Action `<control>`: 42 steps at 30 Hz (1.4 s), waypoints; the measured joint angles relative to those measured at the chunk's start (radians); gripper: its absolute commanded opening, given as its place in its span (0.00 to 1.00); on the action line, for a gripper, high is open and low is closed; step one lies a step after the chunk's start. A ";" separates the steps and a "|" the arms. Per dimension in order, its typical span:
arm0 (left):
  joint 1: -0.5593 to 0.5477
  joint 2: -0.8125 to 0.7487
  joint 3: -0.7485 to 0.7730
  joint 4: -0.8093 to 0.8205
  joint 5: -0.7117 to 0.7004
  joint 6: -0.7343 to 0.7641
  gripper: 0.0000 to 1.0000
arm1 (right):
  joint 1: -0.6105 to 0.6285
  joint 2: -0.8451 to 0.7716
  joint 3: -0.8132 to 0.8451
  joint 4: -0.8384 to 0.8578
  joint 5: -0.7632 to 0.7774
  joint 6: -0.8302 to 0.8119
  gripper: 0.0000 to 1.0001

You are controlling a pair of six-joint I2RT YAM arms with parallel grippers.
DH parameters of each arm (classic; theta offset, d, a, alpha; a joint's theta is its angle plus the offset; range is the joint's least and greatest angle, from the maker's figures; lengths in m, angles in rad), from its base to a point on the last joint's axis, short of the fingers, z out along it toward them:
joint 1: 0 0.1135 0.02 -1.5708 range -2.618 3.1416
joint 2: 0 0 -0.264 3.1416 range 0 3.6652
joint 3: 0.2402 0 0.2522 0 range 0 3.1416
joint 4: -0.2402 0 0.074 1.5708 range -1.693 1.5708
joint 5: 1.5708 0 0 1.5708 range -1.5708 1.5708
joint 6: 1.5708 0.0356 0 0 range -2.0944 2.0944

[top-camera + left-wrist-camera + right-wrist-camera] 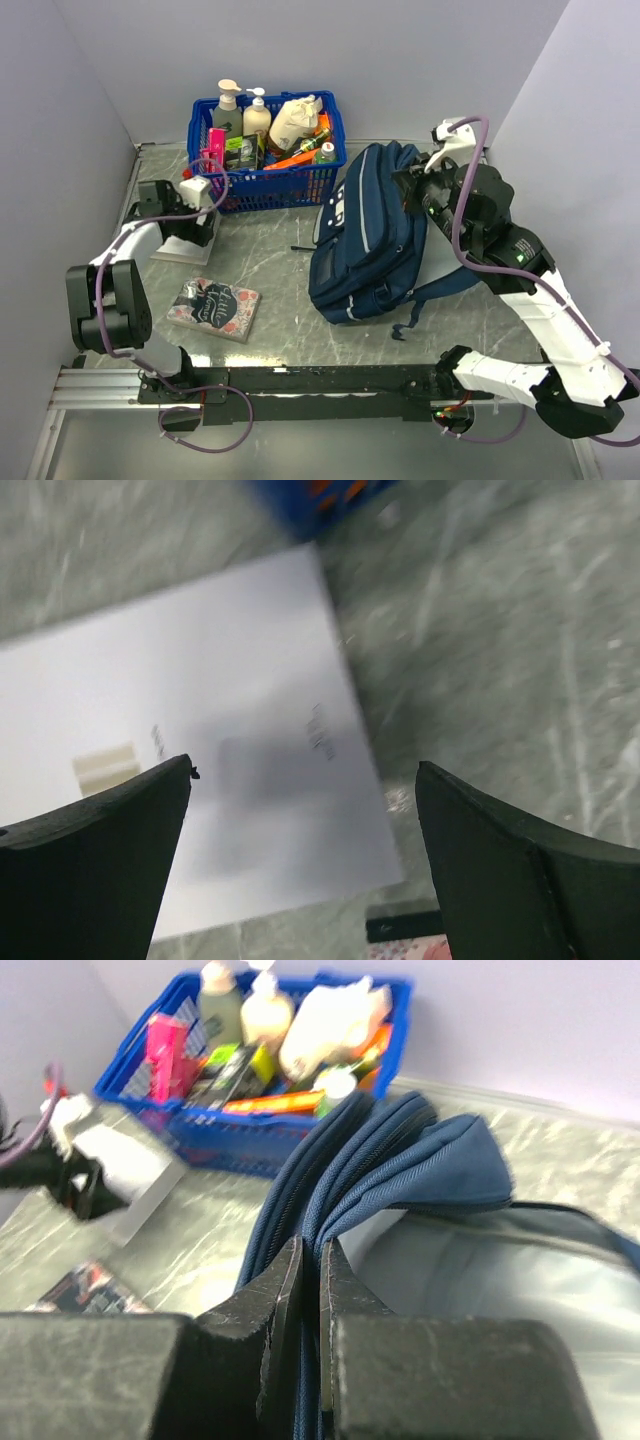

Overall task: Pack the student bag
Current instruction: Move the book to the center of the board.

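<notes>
A grey-green marbled table top [280, 330] fills the view. At its back, left of centre, stands a blue plastic mesh basket [270, 186]. Just right of the basket lies a large navy blue fabric backpack [365, 240], its straps trailing toward the near edge. On the left lies a flat white rectangular sheet or booklet [175, 252]. Nearer the front lies a flat dark booklet with a pink floral cover [213, 308].

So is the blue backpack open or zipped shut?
Open. The right gripper pinches the backpack by its rim, and pale lining shows inside.
</notes>
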 measured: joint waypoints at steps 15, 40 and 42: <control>-0.140 -0.017 -0.112 0.116 -0.191 0.055 0.77 | -0.070 -0.087 -0.268 0.098 0.168 0.010 0.00; -0.041 -0.055 0.216 -0.075 -0.043 -0.172 0.97 | -0.087 -0.225 -0.457 0.106 0.166 0.088 0.00; 0.077 -0.036 0.311 -0.076 -0.018 -0.207 0.98 | -0.089 -0.239 -0.475 0.109 0.165 0.092 0.00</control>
